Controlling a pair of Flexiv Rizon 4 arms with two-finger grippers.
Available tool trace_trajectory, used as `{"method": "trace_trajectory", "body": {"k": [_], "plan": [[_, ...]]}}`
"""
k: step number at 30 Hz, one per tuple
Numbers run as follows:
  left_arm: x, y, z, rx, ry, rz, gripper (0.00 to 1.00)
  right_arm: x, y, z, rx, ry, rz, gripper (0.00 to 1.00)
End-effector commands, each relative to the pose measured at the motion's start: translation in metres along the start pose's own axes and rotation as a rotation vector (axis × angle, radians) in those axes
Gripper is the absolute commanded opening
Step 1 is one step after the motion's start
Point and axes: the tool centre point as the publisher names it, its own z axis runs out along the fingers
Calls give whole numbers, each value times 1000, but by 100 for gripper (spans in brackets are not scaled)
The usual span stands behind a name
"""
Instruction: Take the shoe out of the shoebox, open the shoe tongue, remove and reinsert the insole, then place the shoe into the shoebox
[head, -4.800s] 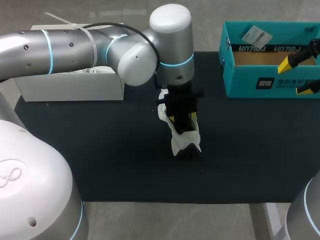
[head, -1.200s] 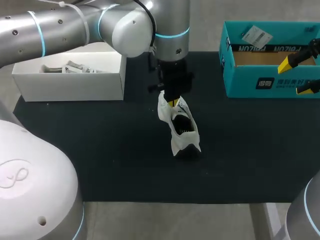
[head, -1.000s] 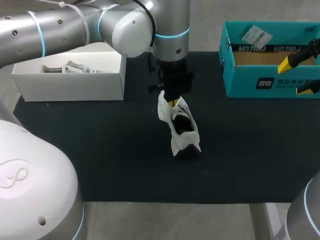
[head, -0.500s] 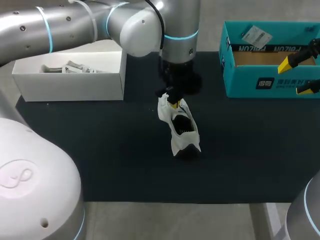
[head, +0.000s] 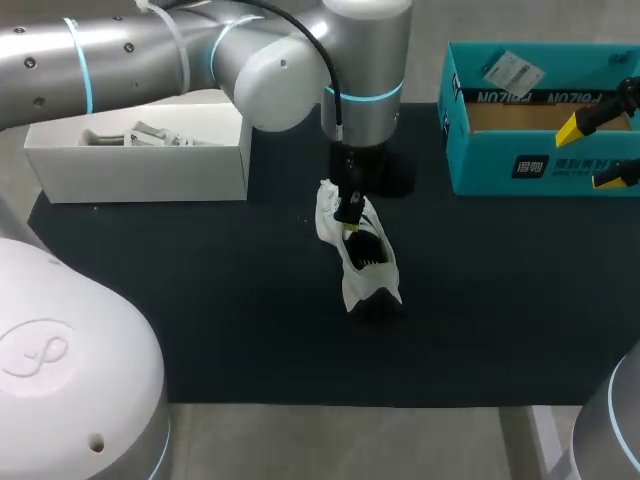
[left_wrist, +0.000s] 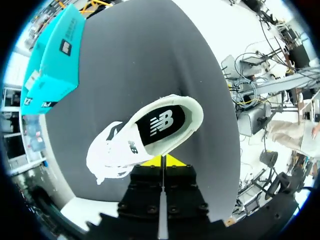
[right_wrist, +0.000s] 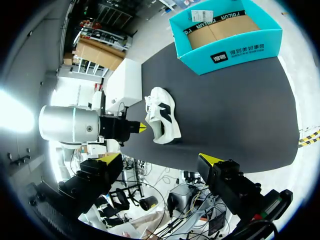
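— Black surface (head: 200, 330), centre frame: what has changed?
— Left claw (head: 349, 222), tips pressed together, has lifted out of the shoe (head: 365, 265) to its rim; the insole (left_wrist: 160, 124) looks reseated.
— Anything in the way?
— Teal shoebox (head: 500, 165) waits well apart, white box (head: 140, 170) opposite, right claw (head: 598, 152) spread above the shoebox.

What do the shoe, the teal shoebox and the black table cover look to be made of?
Shoe: white upper, smooth and matte, likely leather or a synthetic; its insole is black with a white print. Shoebox: cardboard, printed teal outside, plain brown inside. Table cover: black and matte with no glare, probably a fabric or foam mat.
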Motion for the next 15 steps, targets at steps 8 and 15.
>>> {"method": "trace_trajectory", "body": {"k": [8,15], "plan": [[4,3,0,94,-108,-956,0,0,0,1,-1,-2,2,100],[25,-9,2,50,-118,-918,0,0,0,1,-1,-2,2,100]]}}
